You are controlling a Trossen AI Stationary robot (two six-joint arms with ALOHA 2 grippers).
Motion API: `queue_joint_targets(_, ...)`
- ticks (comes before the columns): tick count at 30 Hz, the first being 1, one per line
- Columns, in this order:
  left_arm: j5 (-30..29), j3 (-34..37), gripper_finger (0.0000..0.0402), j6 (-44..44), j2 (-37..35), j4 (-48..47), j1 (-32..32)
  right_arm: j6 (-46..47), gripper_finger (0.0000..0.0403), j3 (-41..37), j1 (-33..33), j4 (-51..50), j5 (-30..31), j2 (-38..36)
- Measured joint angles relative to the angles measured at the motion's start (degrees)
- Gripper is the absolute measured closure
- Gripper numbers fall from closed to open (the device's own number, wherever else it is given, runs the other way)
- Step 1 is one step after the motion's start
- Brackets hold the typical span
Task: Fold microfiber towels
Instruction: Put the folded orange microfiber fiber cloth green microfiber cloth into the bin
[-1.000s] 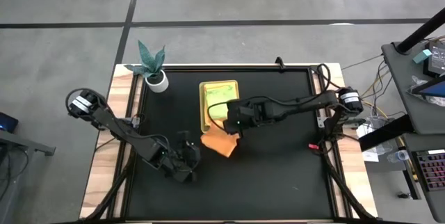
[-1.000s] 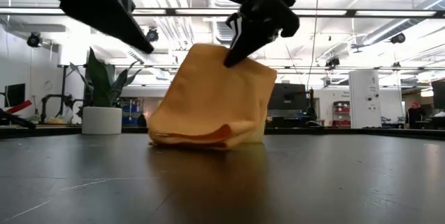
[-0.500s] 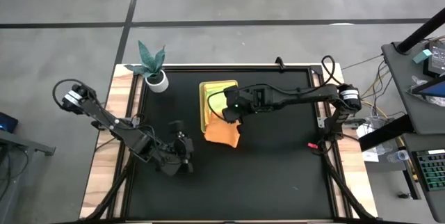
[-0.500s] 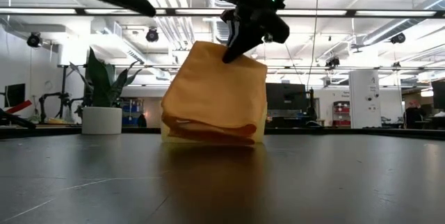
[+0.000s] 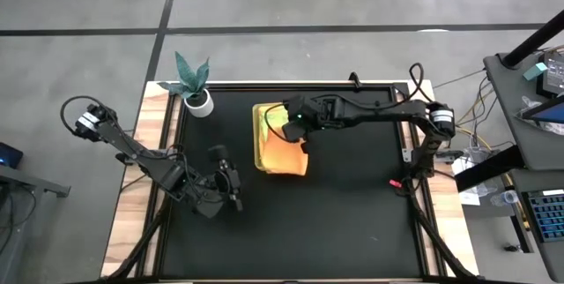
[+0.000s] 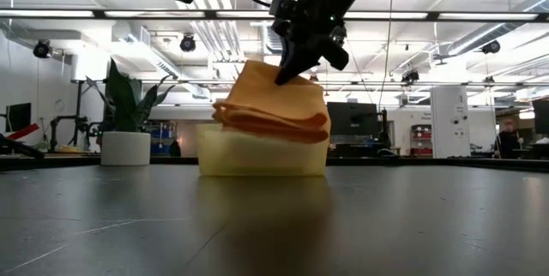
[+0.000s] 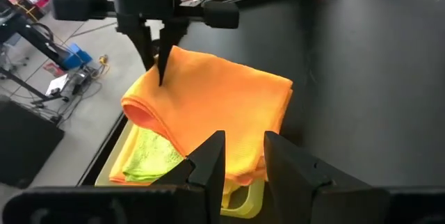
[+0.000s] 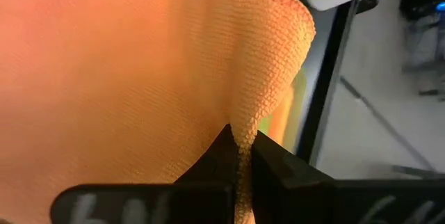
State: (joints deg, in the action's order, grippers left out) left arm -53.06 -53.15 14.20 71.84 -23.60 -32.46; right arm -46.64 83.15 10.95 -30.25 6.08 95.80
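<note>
A folded orange microfiber towel [image 5: 284, 156] hangs over the near part of a yellow-green tray [image 5: 263, 112]. A light green towel [image 7: 142, 158] lies inside the tray under it. My right gripper [image 6: 281, 75] is above the tray, shut on the orange towel's top. My left gripper [image 5: 231, 183] hovers to the near left of the tray, open, with nothing between its fingers [image 7: 208, 161]. My right gripper pinches the orange towel's far folded edge between its two fingers. The fingers slant down from above. The folded towel hangs slanting down from there, held up over the tray.
A white pot with a green plant [image 5: 198, 99] stands at the far left corner of the black mat [image 5: 352, 222]. The mat's right and near parts are bare. Wooden table borders run along both sides.
My right gripper has carried the orange towel off the mat, up and toward the far edge, and the towel's lower folds now hang over the tray. It stayed shut throughout. My left gripper has risen and drawn away from the towel.
</note>
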Motion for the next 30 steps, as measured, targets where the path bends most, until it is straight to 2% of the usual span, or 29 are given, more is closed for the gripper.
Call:
queue_joint_targets(11,-1.5,0.0,0.0316,-0.2,0.0,0.0,0.2,-14.2,0.0392,0.0,2.6,6.2,0.6,4.2)
queue_joint_targets(30,-1.8,0.1,0.0316,-0.1,0.0,0.0,0.3,-26.8,0.0392,0.0,6.3,13.9,3.0,8.6)
